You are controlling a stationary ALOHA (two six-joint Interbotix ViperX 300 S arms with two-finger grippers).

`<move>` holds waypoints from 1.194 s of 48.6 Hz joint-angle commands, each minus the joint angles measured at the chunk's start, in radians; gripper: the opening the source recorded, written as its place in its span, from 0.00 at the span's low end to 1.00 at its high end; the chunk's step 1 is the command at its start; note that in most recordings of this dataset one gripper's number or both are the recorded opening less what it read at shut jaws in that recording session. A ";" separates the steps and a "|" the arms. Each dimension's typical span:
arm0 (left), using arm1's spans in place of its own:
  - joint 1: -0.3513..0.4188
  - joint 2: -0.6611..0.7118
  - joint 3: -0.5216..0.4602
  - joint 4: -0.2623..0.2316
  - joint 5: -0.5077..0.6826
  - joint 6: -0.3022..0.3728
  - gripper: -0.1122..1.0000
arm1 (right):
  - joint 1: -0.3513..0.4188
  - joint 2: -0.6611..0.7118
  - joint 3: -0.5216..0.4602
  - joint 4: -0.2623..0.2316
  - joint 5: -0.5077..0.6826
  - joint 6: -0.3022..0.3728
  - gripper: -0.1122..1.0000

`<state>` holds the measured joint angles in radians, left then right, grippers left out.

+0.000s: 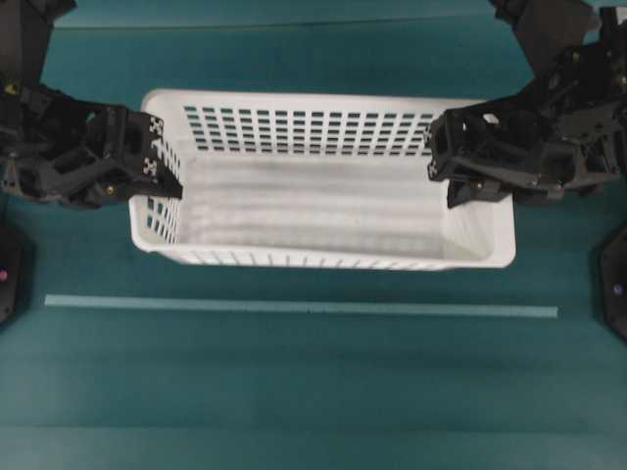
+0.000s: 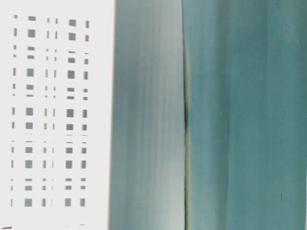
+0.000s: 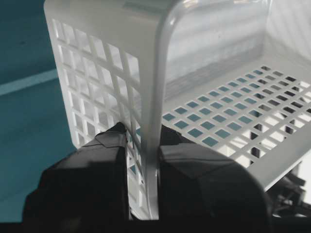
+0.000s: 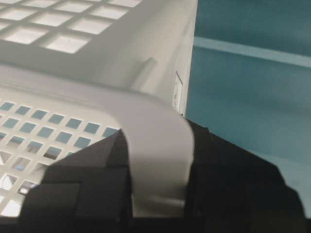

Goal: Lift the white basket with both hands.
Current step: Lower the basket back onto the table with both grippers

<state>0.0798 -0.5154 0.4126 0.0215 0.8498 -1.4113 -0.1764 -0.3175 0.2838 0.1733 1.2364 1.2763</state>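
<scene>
Both short end rims of the white basket (image 1: 323, 201) are clamped, one by the left hand (image 1: 162, 162), one by the right hand (image 1: 446, 162). Equal, level holding above the desk (image 1: 294, 392) is advised, so tilting is avoided.

Open cloth in front, basket ends occupied

The white basket (image 1: 323, 181) hung above the table, its short ends blocked by the left gripper (image 1: 162, 166) and right gripper (image 1: 446, 166). Its inside lay bare; teal tabletop (image 1: 294, 392) beyond the pale tape strip (image 1: 294, 307) stood free

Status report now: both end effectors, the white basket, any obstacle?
Left end effector shut on white basket left wall. Right end effector shut on right rim. Basket empty, level between both. No obstacle visible; pale strip lies in front.
</scene>
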 commanded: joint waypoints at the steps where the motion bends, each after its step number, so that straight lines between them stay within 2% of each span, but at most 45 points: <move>1: 0.003 0.000 -0.002 0.006 -0.041 0.005 0.14 | 0.009 0.021 0.026 -0.006 -0.017 -0.044 0.26; 15: 0.011 0.020 0.081 0.006 -0.074 0.008 0.14 | 0.009 0.029 0.126 -0.008 -0.118 -0.067 0.26; 28: 0.018 0.043 0.147 0.006 -0.127 0.002 0.14 | 0.009 0.097 0.149 -0.008 -0.186 -0.120 0.26; 45: 0.018 0.150 0.167 0.006 -0.164 0.003 0.14 | 0.009 0.167 0.158 0.000 -0.189 -0.106 0.26; 58: 0.018 0.173 0.210 0.006 -0.166 0.003 0.14 | 0.014 0.201 0.189 -0.002 -0.235 -0.100 0.26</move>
<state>0.0936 -0.3513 0.6289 0.0215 0.7133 -1.4143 -0.1764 -0.1488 0.4755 0.1641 1.0339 1.1996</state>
